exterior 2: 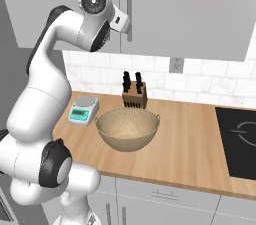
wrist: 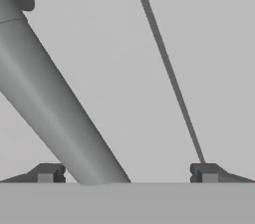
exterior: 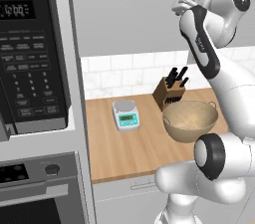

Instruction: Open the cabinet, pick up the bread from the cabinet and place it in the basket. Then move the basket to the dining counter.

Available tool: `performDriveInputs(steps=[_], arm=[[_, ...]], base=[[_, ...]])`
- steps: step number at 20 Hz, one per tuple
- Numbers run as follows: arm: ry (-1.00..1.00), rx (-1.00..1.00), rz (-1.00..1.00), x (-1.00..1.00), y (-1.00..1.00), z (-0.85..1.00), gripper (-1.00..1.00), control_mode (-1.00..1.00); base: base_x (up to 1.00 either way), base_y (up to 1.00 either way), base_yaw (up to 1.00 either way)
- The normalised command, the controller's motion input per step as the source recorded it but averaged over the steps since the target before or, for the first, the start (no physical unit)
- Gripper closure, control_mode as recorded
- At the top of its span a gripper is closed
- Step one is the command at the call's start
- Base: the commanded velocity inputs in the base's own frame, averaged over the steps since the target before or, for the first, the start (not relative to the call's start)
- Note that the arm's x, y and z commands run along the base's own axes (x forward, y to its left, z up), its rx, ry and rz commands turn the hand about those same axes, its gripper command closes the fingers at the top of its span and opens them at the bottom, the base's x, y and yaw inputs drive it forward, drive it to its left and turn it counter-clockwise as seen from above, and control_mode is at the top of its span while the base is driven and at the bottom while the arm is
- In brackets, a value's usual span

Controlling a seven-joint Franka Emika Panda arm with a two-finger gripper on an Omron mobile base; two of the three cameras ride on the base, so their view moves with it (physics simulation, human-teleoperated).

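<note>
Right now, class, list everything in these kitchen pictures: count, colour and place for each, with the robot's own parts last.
cabinet: one, light grey, on the wall, doors closed
bar handles: two on the cabinet doors, metal, one lying between the open fingertips
basket: one, tan, on the wood counter
knife block: one, brown, behind the basket
kitchen scale: one, white, left of the basket
microwave: one, black, far left
cooktop: one, black, far right
gripper: one, dark-tipped, open, at the cabinet
</note>
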Motion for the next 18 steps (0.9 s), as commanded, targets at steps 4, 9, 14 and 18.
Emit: performDriveInputs(steps=[4,9,14,18], arm=[[0.00,0.08,0.00,0.20,0.00,0.00,1.00,-1.00],[0.00,0.06,0.00,0.04,0.00,0.00,1.00,-1.00],[0.00,0.02,0.00,-0.10,0.00,0.02,1.00,-1.00],[0.00,0.03,0.00,-0.67,0.00,0.07,1.00,-1.00]], base=[[0.00,0.00,0.00],[0.00,0.00,0.00],[0.00,0.00,0.00],[0.00,0.00,0.00]])
